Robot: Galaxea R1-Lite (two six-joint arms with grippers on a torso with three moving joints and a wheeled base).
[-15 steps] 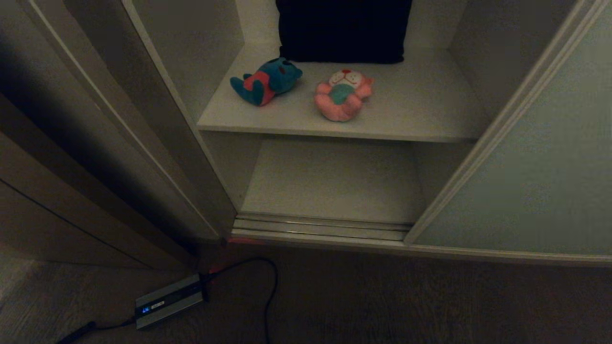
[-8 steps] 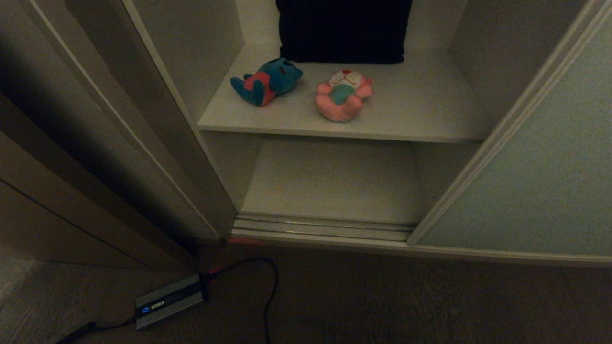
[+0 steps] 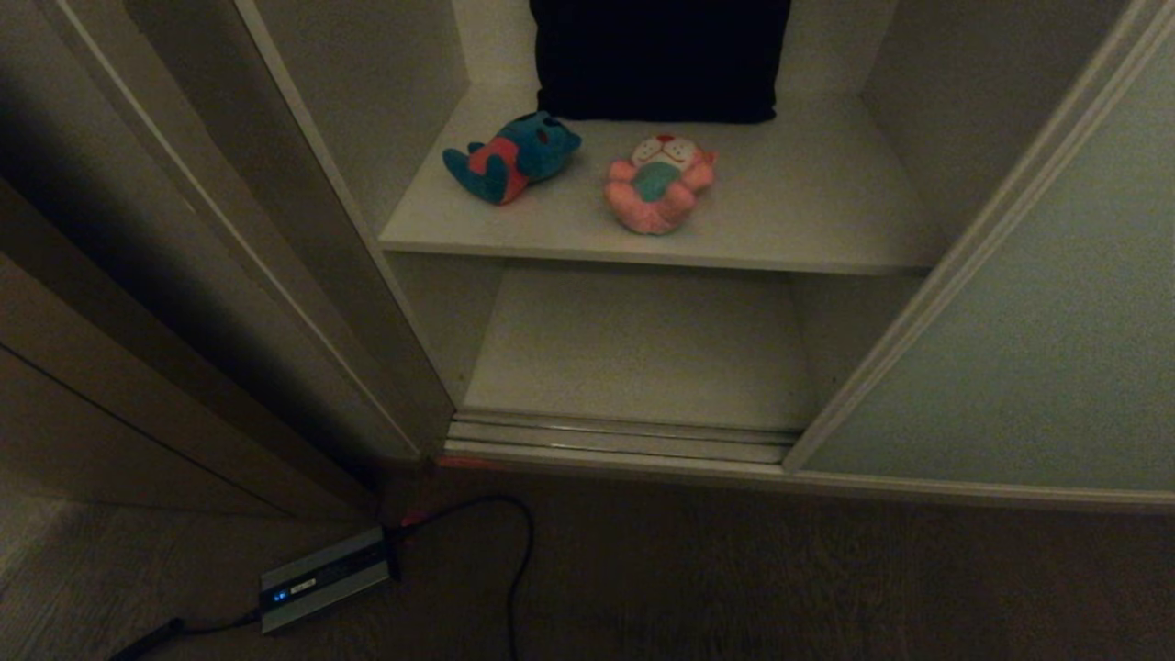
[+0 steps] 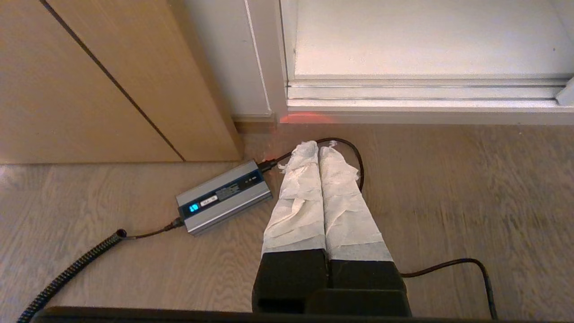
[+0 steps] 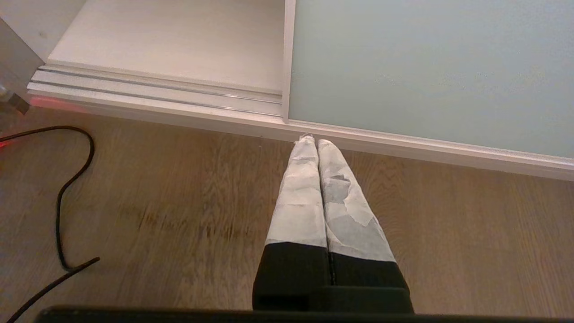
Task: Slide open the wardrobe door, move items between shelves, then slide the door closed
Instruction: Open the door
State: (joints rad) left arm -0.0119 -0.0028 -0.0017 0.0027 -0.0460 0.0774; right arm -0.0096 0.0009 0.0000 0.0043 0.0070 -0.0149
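Sliding wardrobe door (image 3: 1001, 340) is parked right, opening exposed. Teal plush (image 3: 512, 156) and pink plush (image 3: 659, 182) are set on upper shelf (image 3: 808, 225), near its front edge. Lower shelf (image 3: 633, 353) is bare. Left gripper (image 4: 319, 150) and right gripper (image 5: 315, 142) are clenched, empty, over floor. Charger (image 4: 224, 197) label is unreadable.

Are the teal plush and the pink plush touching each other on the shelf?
Apart. The head view shows bare shelf between the teal plush and the pink plush.

Dark cloth (image 3: 657, 57) cut by top edge; sliding wardrobe door (image 3: 1028, 349) runs off right; readout on charger (image 4: 224, 196) perhaps digits, unreadable.
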